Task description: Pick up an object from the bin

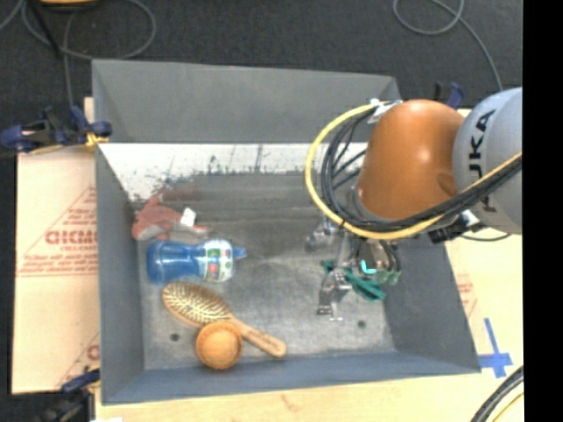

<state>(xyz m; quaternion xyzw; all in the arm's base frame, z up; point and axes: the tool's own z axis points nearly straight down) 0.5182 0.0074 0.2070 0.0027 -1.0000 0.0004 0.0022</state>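
1. One small green thing (374,284) lies on the bin (264,104) floor's right side, just beside the gripper (332,290)
2. Whether the gripper is released or clenched, I cannot tell
3. It looks light, thin and likely stiff plastic; take it across its narrow middle
4. At left, well apart, sit the bottle (189,262), brush (198,304) and ball (217,345)

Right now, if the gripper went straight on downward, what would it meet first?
Likely the small green thing at the gripper, right of the bin's middle; otherwise the bin floor. Depth unclear.
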